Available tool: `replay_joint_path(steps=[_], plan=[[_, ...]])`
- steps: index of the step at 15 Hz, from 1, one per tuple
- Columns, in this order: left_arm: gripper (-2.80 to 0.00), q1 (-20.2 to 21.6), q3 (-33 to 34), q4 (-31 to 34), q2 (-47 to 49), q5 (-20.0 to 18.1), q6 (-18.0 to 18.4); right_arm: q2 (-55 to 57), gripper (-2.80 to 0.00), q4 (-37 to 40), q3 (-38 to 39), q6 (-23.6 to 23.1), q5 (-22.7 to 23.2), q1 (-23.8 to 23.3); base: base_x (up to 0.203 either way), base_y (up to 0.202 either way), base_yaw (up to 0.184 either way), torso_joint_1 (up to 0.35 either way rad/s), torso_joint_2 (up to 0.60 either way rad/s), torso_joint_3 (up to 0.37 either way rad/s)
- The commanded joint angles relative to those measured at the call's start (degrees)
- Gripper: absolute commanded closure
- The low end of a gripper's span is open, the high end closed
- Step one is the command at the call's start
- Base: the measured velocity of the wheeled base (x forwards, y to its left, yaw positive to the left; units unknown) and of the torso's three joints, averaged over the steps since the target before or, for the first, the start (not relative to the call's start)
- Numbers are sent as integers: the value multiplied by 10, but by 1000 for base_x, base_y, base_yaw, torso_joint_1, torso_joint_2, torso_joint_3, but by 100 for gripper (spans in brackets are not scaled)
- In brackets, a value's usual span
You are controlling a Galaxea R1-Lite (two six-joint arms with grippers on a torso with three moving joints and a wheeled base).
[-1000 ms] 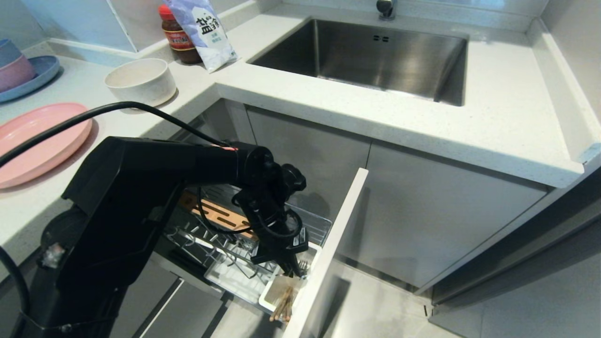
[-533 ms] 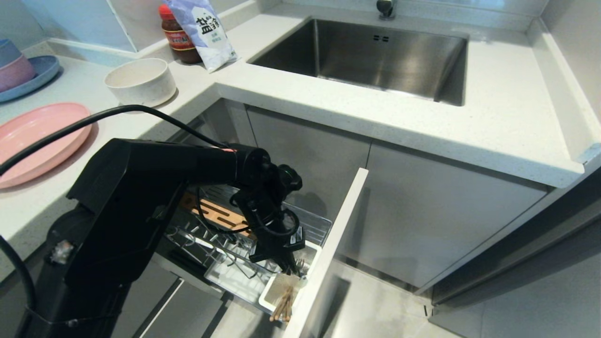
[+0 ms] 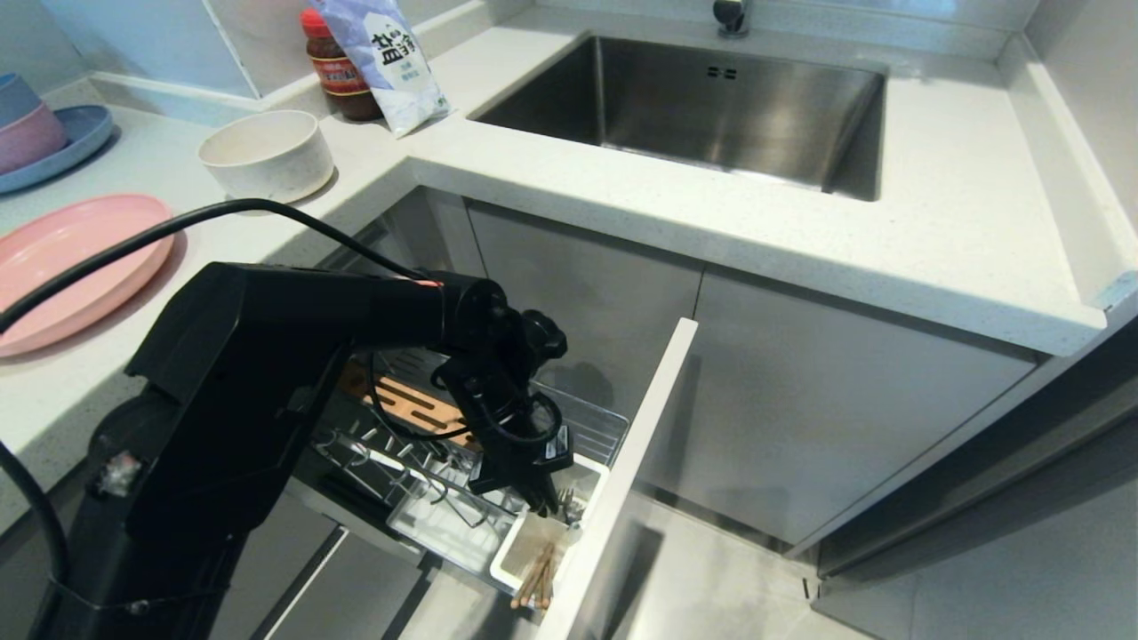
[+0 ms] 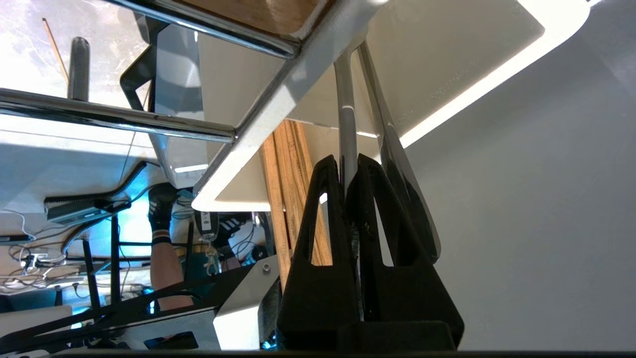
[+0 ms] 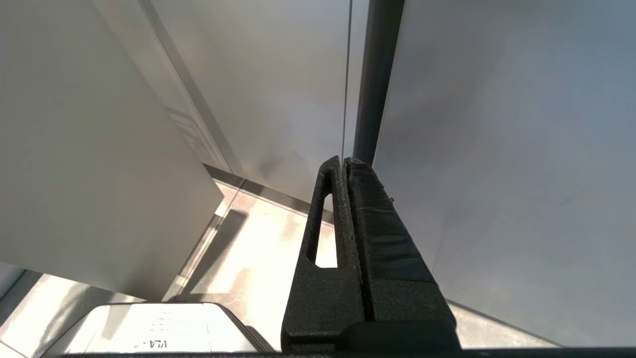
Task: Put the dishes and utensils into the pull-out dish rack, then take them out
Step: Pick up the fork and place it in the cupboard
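Note:
The pull-out dish rack stands drawn out below the counter, its pale panel front towards me. My left gripper hangs over the white cutlery holder and is shut on the silver fork. In the left wrist view the fork's handle is pinched between the black fingers of the left gripper, and it runs down into the cutlery holder. The wooden chopsticks lean in the same holder. The pink plate and cream bowl sit on the counter at left. My right gripper is parked, shut on nothing.
A steel sink is set into the counter behind the rack. A sauce bottle and a salt bag stand near the corner. Stacked blue and pink bowls on a blue plate sit far left. Grey cabinet doors flank the rack.
My left gripper has shifted slightly up and to the left over the cutlery holder, still shut on the fork. Nothing else has moved.

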Motion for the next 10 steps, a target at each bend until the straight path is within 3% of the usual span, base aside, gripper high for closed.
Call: replay_joint_path(steps=[1, 4, 5, 10], plan=[[0, 1, 0, 3, 2, -1, -2, -1, 0, 0, 1, 0, 0, 0, 0, 0, 0, 0, 0, 0], [0, 1, 1, 4, 3, -2, -1, -1, 0, 0, 1, 0, 0, 0, 0, 0, 0, 0, 0, 0], [-280, 1, 0, 4, 3, -1, -1, -1, 0, 0, 1, 0, 0, 1, 0, 0, 0, 0, 0, 0], [-280, 1, 0, 4, 0, 1, -1, -1, 0, 0, 1, 0, 0, 1, 0, 0, 0, 0, 0, 0]])
